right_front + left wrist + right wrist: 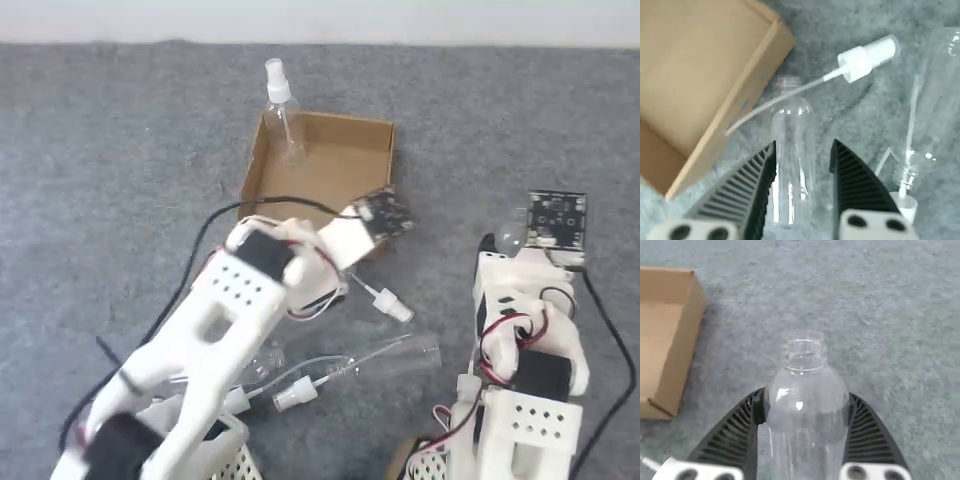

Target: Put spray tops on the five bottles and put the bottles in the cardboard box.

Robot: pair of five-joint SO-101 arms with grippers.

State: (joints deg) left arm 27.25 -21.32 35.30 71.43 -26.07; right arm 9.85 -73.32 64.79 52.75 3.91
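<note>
While right claw (pixel 805 399) grips an uncapped bottle (pixel 805 365), left claw (pixel 804 145) open beside cardboard box (pixel 752 82) edge

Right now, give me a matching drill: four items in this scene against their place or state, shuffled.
1. left claw
2. right claw
3. capped bottle
4. loose spray top

A. lying on the carpet beside the cardboard box
B. shut on an uncapped bottle
C. open over a lying bottle
D. inside the box, at its far corner

Pairs: 1-C, 2-B, 3-D, 4-A
</note>
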